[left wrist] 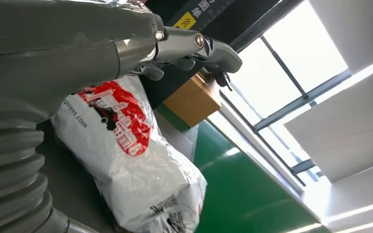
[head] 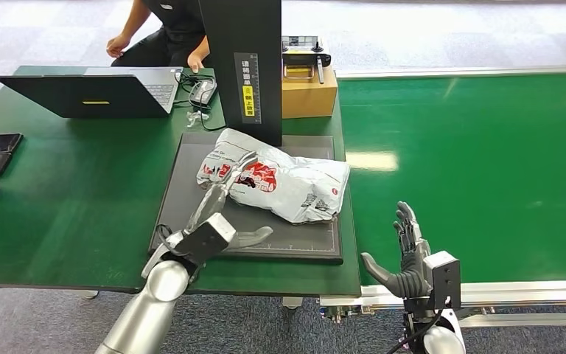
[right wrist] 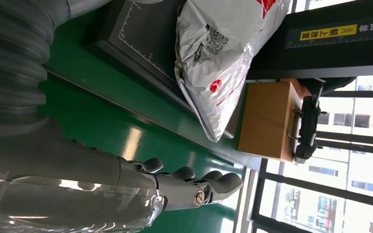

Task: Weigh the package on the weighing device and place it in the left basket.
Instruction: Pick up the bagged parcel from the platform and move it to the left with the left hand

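My left hand (head: 221,193), fingers extended, reaches over the package (head: 280,181) lying on the weighing device (head: 191,184); contact unclear, probably no grasp yet. Right hand (head: 407,254) open, idle. Weighing step; next I grasp and lift.

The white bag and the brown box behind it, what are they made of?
The bag looks like thin, shiny plastic film: it is crinkled and catches the light, with red print on it. The box looks like wood or plain cardboard, with a dull tan surface and flat faces; the pictures leave it open which.
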Available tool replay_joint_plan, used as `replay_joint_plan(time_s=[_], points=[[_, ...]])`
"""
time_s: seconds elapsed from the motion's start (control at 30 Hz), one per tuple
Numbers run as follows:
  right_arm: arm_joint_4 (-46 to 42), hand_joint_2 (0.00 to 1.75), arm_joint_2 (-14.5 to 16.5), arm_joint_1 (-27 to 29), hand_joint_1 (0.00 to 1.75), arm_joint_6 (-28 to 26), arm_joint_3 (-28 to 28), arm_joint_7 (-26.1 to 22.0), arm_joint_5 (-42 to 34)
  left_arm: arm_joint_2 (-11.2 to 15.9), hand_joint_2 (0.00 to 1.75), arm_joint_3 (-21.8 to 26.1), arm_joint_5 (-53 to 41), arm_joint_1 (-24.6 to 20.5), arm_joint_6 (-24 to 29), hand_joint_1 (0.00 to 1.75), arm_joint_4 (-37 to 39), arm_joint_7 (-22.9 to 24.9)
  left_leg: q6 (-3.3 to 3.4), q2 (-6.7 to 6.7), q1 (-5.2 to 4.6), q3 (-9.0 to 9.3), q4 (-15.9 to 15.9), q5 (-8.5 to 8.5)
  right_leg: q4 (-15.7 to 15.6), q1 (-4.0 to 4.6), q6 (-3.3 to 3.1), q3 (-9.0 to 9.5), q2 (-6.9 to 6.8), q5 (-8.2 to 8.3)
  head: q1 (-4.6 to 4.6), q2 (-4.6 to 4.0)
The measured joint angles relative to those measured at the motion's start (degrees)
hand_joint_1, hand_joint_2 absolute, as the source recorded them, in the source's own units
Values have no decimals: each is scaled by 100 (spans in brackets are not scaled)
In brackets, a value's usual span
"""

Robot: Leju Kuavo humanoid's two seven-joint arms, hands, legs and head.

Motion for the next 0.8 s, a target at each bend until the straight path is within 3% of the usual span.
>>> replay_joint_plan(time_s=[0.3, 0.53, 0.8], points=[[12, 175, -1, 144, 0, 44, -63, 21, 0, -191, 175, -702, -1287, -1517, 569, 0, 1878, 1545, 0, 2, 0, -1, 1, 2, 0, 0, 1, -1, 2, 2, 1, 0], [-3, 175, 11, 244, 0, -19, -176, 11, -9, -321, 175, -1051, -1871, -2373, 245, 0, 3022, 2498, 0, 4, 0, -2, 1, 2, 0, 0, 1, -2, 4, 2, 0, 0], [-26, 175, 57, 255, 0, -30, -255, 11, -9, -350, 175, -1230, -2057, -2738, 164, 0, 3601, 2826, -2, 6, 0, -2, 1, 3, 1, 0, 0, -3, 7, 3, 0, 0]])
